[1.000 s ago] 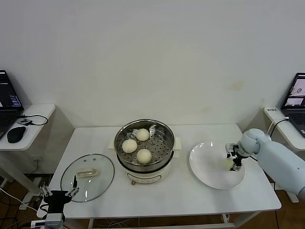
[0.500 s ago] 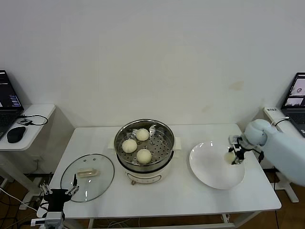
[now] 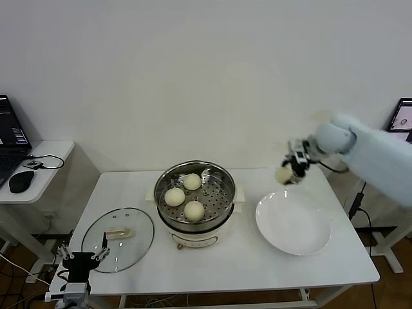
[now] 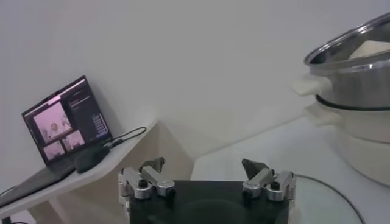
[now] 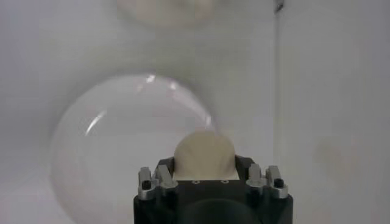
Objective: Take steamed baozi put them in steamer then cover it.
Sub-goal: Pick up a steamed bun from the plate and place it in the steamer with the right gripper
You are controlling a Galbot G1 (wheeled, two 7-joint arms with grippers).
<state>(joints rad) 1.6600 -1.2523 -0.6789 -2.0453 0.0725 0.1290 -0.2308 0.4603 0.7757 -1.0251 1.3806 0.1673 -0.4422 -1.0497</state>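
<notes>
My right gripper (image 3: 288, 168) is shut on a cream-white baozi (image 3: 283, 175) and holds it in the air above the far left rim of the white plate (image 3: 293, 224), to the right of the steamer. In the right wrist view the baozi (image 5: 204, 154) sits between the fingers over the plate (image 5: 109, 164). The steel steamer (image 3: 195, 196) on its cream base holds three baozi (image 3: 194, 210) on the perforated tray. The glass cover (image 3: 118, 239) with its cream handle lies flat on the table at the left. My left gripper (image 3: 80, 259) is open and empty at the table's front left edge, by the cover.
The white table (image 3: 238, 264) carries the steamer, plate and cover. A side table with a laptop and mouse (image 3: 21, 181) stands at the left. Another laptop (image 3: 403, 119) is at the far right. In the left wrist view the steamer (image 4: 356, 100) is at the right edge.
My right gripper has lifted the baozi off the plate and carried it up and left toward the steamer. The plate now lies bare. The left arm has stayed put.
</notes>
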